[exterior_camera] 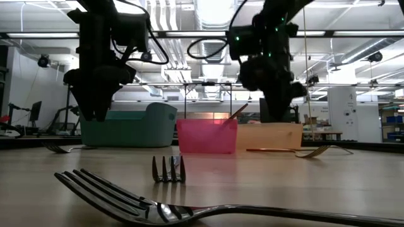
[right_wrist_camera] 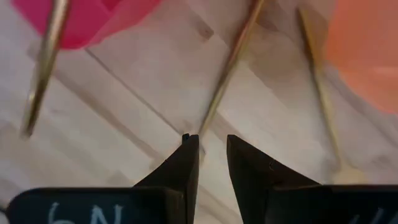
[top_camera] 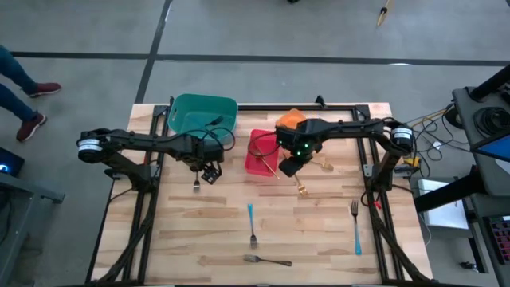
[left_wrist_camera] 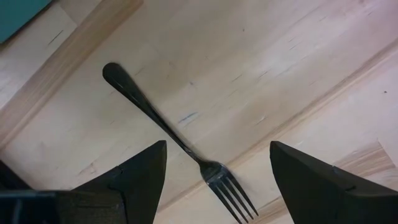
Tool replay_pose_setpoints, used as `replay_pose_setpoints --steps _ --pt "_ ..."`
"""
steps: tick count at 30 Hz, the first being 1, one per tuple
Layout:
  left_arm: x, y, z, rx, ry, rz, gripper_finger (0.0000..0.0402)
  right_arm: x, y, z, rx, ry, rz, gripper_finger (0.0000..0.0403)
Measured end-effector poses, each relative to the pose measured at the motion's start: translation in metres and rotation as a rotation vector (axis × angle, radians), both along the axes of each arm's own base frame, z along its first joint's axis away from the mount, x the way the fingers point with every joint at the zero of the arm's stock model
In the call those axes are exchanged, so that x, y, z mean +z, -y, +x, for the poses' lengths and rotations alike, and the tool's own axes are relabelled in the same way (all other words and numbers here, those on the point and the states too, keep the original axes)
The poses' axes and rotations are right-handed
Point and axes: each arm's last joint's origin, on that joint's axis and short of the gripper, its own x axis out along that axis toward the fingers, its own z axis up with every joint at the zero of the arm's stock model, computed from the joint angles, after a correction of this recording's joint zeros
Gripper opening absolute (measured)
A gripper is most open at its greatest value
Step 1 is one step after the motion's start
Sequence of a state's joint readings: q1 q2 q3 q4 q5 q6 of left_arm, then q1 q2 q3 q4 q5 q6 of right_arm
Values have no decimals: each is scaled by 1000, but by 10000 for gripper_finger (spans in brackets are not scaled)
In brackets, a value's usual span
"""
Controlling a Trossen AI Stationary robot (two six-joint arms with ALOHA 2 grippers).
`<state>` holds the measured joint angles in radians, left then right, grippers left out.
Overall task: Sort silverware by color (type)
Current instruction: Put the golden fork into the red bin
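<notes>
1. High view: your left claw (top_camera: 209, 173) hovers just in front of the teal bin (top_camera: 203, 115), over a dark fork (top_camera: 196, 185) on the surface (top_camera: 319, 239). The right claw (top_camera: 287, 165) is just right of the red bin (top_camera: 263, 153).
2. Left wrist view: the claw is released, fingers (left_wrist_camera: 140, 171) straddling the fork (left_wrist_camera: 168, 134). Descend centred on the handle before clenching.
3. Right wrist view: the claw (right_wrist_camera: 212, 149) is nearly clenched, pinching nothing that I can see; a gold fork (right_wrist_camera: 227, 68) lies just ahead.
</notes>
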<state>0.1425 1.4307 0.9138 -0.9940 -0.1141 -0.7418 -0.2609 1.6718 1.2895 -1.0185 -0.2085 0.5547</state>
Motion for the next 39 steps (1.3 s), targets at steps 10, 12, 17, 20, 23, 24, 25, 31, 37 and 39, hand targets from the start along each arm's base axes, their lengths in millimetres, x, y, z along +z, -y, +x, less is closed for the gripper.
replay_pose_setpoints --steps 10,12,17,20,23,24,25,31,37,39 --pt "0 0 1 0 6 9 263 -44 -1 -6 -83 49 -50 137" --pt "0 0 1 1 6 9 263 -51 -1 -8 -97 62 -66 146" --pt "0 0 1 1 6 10 263 -66 -1 -13 -142 82 -89 151" --pt "0 0 1 1 7 10 263 -72 -4 -15 -143 76 -131 144" --pt "0 0 1 1 7 10 263 -75 -6 -16 -141 71 -151 130" --pt "0 0 1 1 8 10 263 -76 -6 -16 -142 73 -153 124" --pt "0 0 1 1 8 10 263 -77 -6 -17 -145 73 -154 117" --pt "3 -1 1 0 20 12 263 -77 -6 -18 -147 64 -158 54" --pt "16 -2 8 -49 59 33 263 -70 -6 -20 -150 74 -159 18" --pt "22 -3 11 -70 76 53 263 -66 -7 -22 -148 78 -154 16"
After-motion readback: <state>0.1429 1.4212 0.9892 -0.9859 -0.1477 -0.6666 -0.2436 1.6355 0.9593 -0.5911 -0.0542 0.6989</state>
